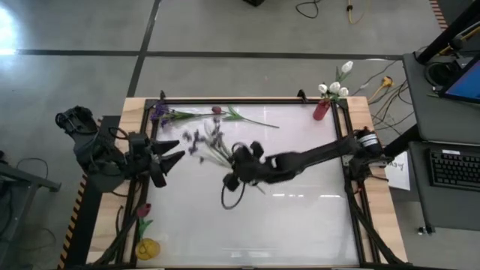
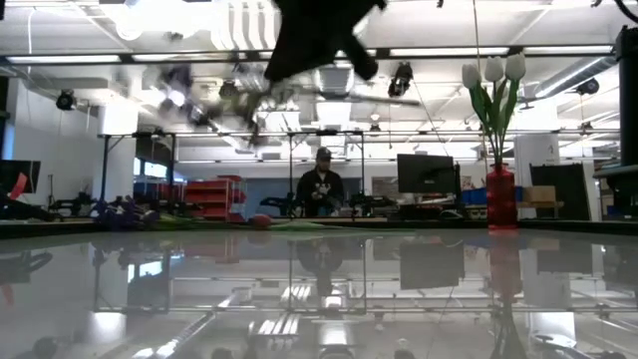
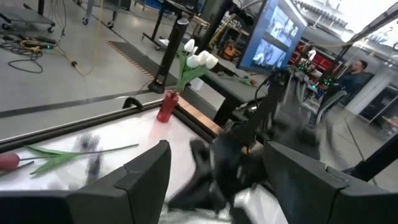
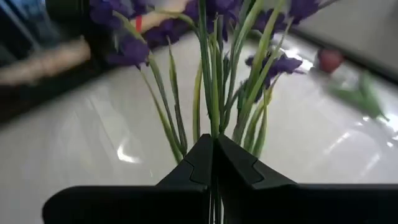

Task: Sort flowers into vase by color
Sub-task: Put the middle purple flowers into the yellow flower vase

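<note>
Currently, purple spray point(image 4: 214, 56): stems clamped between right gripper point(image 4: 213, 163) fingers, raised over the desk point(image 1: 300, 210) centre
Pink-red bud point(image 1: 217, 111): lying on desk near far edge
White tulips point(image 1: 335, 85): standing in red vase point(image 1: 322, 109), far right corner
Left gripper point(image 1: 177, 151): fingers spread apart, empty, near left edge

A robotics lab or workshop: around the white table point(image 1: 300, 225) lie a bare concrete floor point(image 1: 225, 30) with loose cables point(image 1: 307, 7), beside it a desk with a keyboard point(image 1: 455, 168), and behind it monitors point(image 2: 426, 173), metal frames, red bins point(image 2: 204, 192) and a person point(image 2: 321, 185) under strip lights.
</note>
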Controlling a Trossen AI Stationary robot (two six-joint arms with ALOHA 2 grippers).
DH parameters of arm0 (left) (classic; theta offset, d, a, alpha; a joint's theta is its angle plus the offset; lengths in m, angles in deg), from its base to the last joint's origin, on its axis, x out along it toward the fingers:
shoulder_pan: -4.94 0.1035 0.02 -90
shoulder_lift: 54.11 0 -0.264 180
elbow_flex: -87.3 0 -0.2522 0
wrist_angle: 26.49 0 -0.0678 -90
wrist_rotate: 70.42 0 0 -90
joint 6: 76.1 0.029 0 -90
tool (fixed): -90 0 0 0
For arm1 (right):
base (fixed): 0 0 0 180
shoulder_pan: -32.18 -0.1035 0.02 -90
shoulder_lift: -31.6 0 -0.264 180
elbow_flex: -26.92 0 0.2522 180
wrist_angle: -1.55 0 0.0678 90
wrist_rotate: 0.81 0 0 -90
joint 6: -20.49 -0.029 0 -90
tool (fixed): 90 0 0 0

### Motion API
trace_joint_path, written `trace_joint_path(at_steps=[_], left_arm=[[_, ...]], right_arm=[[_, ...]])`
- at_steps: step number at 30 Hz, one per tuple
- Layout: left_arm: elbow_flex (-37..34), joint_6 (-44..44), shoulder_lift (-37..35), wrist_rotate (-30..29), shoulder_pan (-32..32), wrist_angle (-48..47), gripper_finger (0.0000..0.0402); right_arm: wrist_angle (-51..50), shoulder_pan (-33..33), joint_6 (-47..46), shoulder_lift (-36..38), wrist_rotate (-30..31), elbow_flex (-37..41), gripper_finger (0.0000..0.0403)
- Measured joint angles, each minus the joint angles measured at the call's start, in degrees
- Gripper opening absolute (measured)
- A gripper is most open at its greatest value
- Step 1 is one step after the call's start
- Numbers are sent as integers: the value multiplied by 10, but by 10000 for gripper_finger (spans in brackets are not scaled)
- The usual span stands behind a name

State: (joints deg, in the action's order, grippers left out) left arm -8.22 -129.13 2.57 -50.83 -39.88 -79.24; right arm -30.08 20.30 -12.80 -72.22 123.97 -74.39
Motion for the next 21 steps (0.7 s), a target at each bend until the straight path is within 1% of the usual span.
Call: trace_joint_path(at_steps=[5,10,13,15,17,19,21], left_arm=[[-1,2,-9,1,0,6,247],[-16,-6,-3,49,0,5,247],[-41,-29,-1,69,0,21,247],[-73,-36,0,83,0,59,247],[-110,-34,0,89,0,118,247],[-151,-18,0,88,2,192,247],[-192,16,1,86,8,276,247]], right_arm=[[2,31,0,52,1,3,9],[17,60,2,80,4,3,9],[77,70,32,82,-9,4,9],[139,71,61,82,-29,5,9],[213,71,82,81,-54,4,9],[278,70,102,81,-84,4,9],[341,70,115,75,-115,4,9]])
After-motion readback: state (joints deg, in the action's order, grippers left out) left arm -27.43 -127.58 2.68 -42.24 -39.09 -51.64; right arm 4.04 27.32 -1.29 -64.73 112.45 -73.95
